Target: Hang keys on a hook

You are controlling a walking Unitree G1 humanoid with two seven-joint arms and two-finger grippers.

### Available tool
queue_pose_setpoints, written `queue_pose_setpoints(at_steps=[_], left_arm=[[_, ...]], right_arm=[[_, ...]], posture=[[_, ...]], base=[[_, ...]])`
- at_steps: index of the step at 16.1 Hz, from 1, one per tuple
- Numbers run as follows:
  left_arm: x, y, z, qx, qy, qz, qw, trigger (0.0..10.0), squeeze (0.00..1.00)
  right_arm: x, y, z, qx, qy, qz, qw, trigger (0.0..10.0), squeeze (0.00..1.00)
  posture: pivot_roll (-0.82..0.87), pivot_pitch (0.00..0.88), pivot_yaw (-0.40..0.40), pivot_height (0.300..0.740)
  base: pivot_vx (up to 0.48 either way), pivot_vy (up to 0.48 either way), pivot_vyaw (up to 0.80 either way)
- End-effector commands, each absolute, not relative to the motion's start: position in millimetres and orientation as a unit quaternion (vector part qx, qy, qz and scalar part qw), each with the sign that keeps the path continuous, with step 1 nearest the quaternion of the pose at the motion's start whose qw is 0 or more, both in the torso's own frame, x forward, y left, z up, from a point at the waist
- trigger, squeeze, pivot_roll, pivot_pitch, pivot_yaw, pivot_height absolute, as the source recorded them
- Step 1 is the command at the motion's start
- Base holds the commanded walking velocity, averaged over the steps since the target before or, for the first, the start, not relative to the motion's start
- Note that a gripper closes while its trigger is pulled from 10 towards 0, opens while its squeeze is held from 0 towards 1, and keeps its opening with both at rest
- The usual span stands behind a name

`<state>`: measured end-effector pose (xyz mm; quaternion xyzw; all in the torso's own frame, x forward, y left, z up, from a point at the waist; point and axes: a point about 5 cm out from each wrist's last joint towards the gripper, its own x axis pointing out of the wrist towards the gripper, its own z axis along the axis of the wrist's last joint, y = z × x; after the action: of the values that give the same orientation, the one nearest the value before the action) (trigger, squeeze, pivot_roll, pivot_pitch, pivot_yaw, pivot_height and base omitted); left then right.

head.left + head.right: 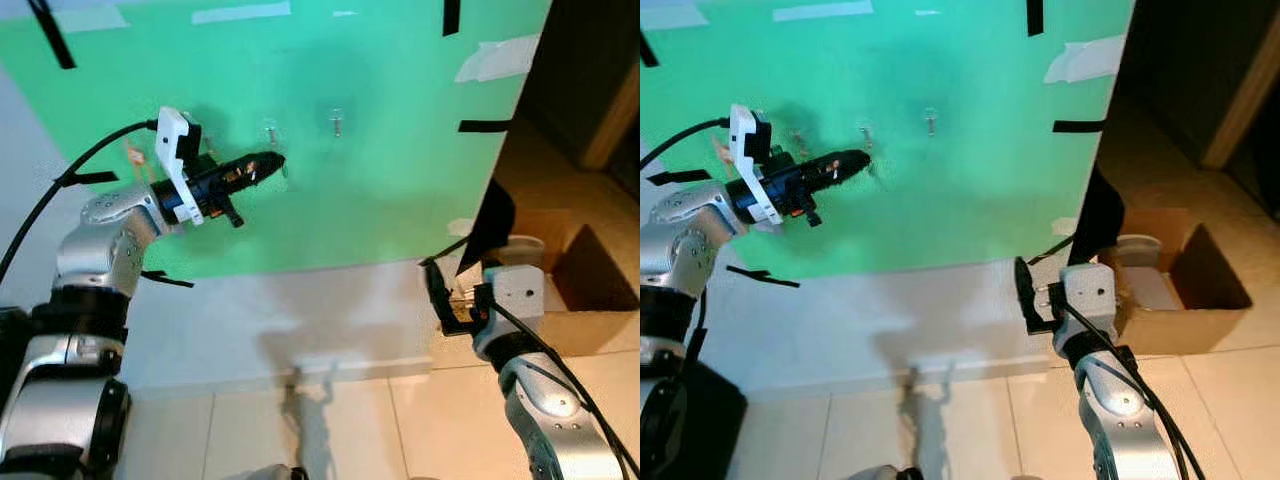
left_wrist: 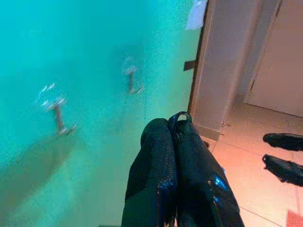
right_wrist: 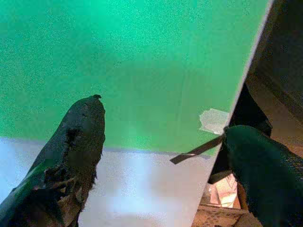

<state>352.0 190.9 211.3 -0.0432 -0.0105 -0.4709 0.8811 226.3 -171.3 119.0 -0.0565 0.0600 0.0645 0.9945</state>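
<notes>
A: Nearest first, right side?
B: Right gripper (image 1: 1032, 297) low, in front of the white wall base, fingers spread wide, holding nothing. Just beside it on the floor, an open cardboard box (image 1: 1185, 290).

A: Left?
B: Left gripper (image 1: 262, 166) raised, reaching toward the green board (image 1: 380, 130). Fingers pressed together. In the left wrist view a small dark ring (image 2: 181, 116) pokes out between the fingertips (image 2: 158, 130). Looks like the key ring, so the fingers are clamped on it. Keys themselves not visible.

A: Ring vs. hooks?
B: Three metal hooks on the board. Near hook (image 1: 269, 131) sits just above the gripper tip in the head views, close but apart. Far hook (image 1: 337, 122) is further to the robot's right, well clear of the tip. The ring is not on any hook.

A: Anything behind?
B: Black tape strips (image 1: 485, 126) along the board edges, pale tape patch (image 1: 497, 57) near the top right corner. Dark doorway (image 1: 590, 80) past the board's right edge.
</notes>
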Motion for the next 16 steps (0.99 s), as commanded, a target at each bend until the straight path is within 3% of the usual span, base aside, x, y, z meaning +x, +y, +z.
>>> queue_pose_setpoints(at_steps=[1,6,9,16], left_arm=[[356.1,199.3,216.9,-0.029,-0.01,-0.464,0.885,10.0,0.0],[361.8,211.8,226.5,-0.014,-0.017,-0.446,0.895,10.0,0.0],[370.2,218.9,221.4,0.002,0.0,-0.39,0.921,10.0,0.0],[377.4,202.0,222.5,0.005,0.003,-0.395,0.919,10.0,0.0]], right_arm=[[225.9,-164.9,122.8,-0.057,0.057,0.08,0.994,10.0,0.0],[219.9,-158.4,128.6,-0.046,0.055,0.078,0.994,10.0,0.0],[224.5,-154.0,126.7,-0.043,0.059,0.083,0.994,10.0,0.0],[229.0,-153.1,128.2,-0.039,0.057,0.082,0.994,10.0,0.0]], posture=[[-0.16,0.0,0.122,0.74],[-0.15,0.0,0.137,0.74],[-0.13,0.0,0.133,0.74],[-0.1,0.0,0.126,0.74]], base=[[0.0,0.0,0.0],[0.0,0.0,0.0],[0.0,0.0,0.0],[0.0,0.0,0.0]])
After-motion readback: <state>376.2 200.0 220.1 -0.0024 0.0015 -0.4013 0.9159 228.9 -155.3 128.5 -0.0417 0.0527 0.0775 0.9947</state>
